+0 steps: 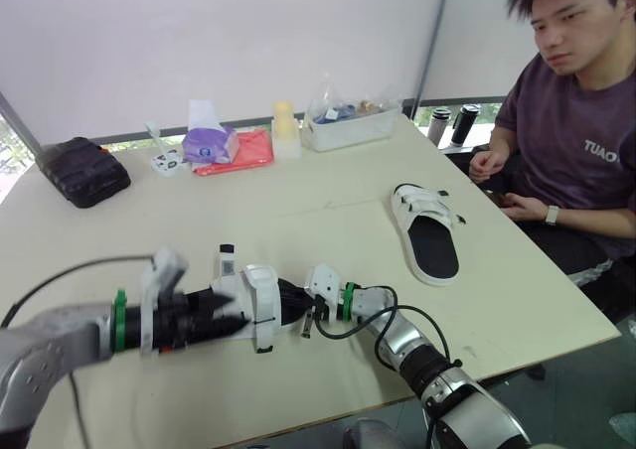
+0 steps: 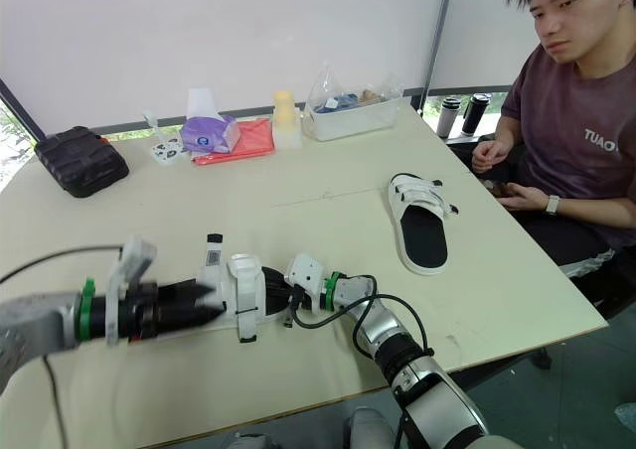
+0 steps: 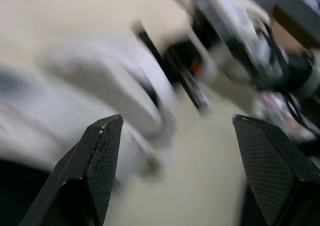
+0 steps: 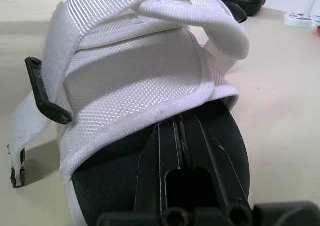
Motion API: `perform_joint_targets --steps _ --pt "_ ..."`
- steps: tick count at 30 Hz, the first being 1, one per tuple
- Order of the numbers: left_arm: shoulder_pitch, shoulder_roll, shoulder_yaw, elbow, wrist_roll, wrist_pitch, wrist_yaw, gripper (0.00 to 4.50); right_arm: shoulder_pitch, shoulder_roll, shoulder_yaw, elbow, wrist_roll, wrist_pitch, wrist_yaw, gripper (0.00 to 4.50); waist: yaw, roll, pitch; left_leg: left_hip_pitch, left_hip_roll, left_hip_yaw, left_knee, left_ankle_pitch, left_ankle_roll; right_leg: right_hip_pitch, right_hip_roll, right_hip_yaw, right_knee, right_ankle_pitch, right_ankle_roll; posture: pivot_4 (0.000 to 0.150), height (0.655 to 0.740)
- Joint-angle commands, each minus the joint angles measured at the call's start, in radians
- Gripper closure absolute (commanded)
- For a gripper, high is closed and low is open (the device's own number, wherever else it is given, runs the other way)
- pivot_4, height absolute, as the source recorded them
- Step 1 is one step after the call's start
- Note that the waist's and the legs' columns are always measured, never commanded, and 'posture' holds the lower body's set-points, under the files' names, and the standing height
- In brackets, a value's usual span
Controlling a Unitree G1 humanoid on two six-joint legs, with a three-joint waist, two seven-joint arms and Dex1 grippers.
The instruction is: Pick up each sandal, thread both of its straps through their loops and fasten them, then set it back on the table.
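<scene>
On the pale beige worktop (image 1: pixel 328 201), lower centre of frame, white-strapped black-soled sandal (image 1: pixel 260 305) between part-open left gripper (image 3: pixel 177 121) and right gripper (image 4: pixel 178 123), closed and tucked under its strap; probably light, floppy webbing, best gripped by the stiffer sole edge.

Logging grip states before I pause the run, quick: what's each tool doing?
Left tool: open, at the near sandal.
Right tool: shut, tips resting on that sandal.
</scene>
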Motion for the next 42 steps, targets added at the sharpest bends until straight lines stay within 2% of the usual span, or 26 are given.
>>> perform_joint_targets --steps 1,3,5,8,12,23,24,25,30,31,36,42 --pt "0.105 0.039 0.109 -0.104 -0.075 0.022 -0.014 0.89 0.066 -0.044 0.063 0.232 -0.138 0.096 -0.012 4.50 0.004 -0.003 0.000 0.000 0.000 0.000 0.001 -0.001 -0.001 -0.001 0.000 -0.001 0.000 0.000 0.000 0.150 0.7400" --pt "0.139 0.043 0.098 -0.111 -0.046 -0.007 -0.003 0.89 0.064 -0.044 0.066 0.239 -0.139 0.092 -0.008 4.50 0.008 -0.001 -0.001 0.000 0.000 -0.001 0.002 -0.002 -0.004 -0.002 0.000 -0.002 -0.001 0.000 -0.001 0.150 0.7400" --pt "0.137 0.032 0.022 -0.093 0.035 -0.069 0.015 0.89 0.061 -0.040 0.068 0.245 -0.140 0.090 -0.007 4.50 0.007 0.000 -0.001 -0.001 0.000 0.001 0.006 -0.004 -0.006 -0.003 0.000 -0.004 -0.004 -0.001 -0.002 0.150 0.7400" --pt "0.084 -0.013 -0.127 -0.026 0.162 -0.169 0.044 0.89 0.053 -0.031 0.069 0.247 -0.140 0.094 -0.008 4.50 0.007 0.009 -0.003 -0.003 0.001 0.000 0.006 -0.005 -0.007 -0.002 0.000 -0.011 -0.015 -0.001 -0.002 0.150 0.7400" --pt "0.016 -0.054 -0.243 0.073 0.271 -0.267 0.038 0.89 0.050 -0.029 0.069 0.249 -0.142 0.094 -0.005 4.50 0.002 0.010 -0.005 -0.002 0.001 0.000 0.005 -0.008 -0.012 -0.001 -0.001 -0.012 -0.017 -0.001 -0.001 0.150 0.7400" --pt "-0.150 -0.133 -0.386 0.198 0.329 -0.310 -0.003 0.89 0.069 -0.038 0.066 0.232 -0.141 0.097 -0.008 4.50 0.011 0.006 -0.004 0.003 0.000 0.000 0.003 -0.006 -0.008 -0.001 0.001 -0.008 -0.008 0.001 -0.004 0.150 0.7400" --pt "-0.156 -0.133 -0.394 0.200 0.334 -0.311 -0.008 1.39 0.069 -0.037 0.065 0.231 -0.140 0.098 -0.009 4.50 0.012 0.006 -0.004 0.003 0.000 0.000 0.003 -0.006 -0.008 -0.001 0.001 -0.008 -0.008 0.001 -0.004 0.150 0.7400" --pt "-0.159 -0.134 -0.399 0.202 0.339 -0.311 -0.008 1.65 0.069 -0.036 0.065 0.232 -0.140 0.098 -0.011 4.50 0.012 0.006 -0.004 0.003 0.000 0.000 0.003 -0.005 -0.008 -0.001 0.001 -0.008 -0.008 0.001 -0.004 0.150 0.7400" --pt "-0.151 -0.139 -0.393 0.177 0.314 -0.272 0.001 4.11 0.071 -0.032 0.066 0.233 -0.140 0.098 -0.015 4.50 0.010 0.005 -0.004 0.003 0.000 0.000 0.003 -0.005 -0.008 0.001 0.000 -0.007 -0.005 0.001 -0.004 0.150 0.7400" --pt "-0.148 -0.140 -0.386 0.170 0.299 -0.258 0.003 4.45 0.072 -0.032 0.066 0.233 -0.140 0.098 -0.015 4.50 0.011 0.005 -0.004 0.003 0.000 0.000 0.003 -0.005 -0.007 0.001 0.000 -0.006 -0.003 0.001 -0.004 0.150 0.7400" --pt "-0.092 -0.072 -0.325 0.063 0.088 -0.075 -0.060 4.45 0.073 -0.034 0.068 0.232 -0.141 0.097 -0.015 4.50 0.009 0.003 -0.003 0.004 -0.001 0.000 0.003 -0.005 -0.007 0.000 0.000 -0.006 -0.001 0.001 -0.004 0.150 0.7400" --pt "-0.065 -0.028 -0.257 0.025 -0.067 -0.003 -0.082 4.45 0.072 -0.036 0.072 0.231 -0.145 0.094 -0.013 4.50 0.008 0.002 -0.002 0.008 -0.001 0.000 0.003 -0.008 -0.008 -0.001 0.000 -0.007 -0.002 0.001 -0.004 0.150 0.7400"
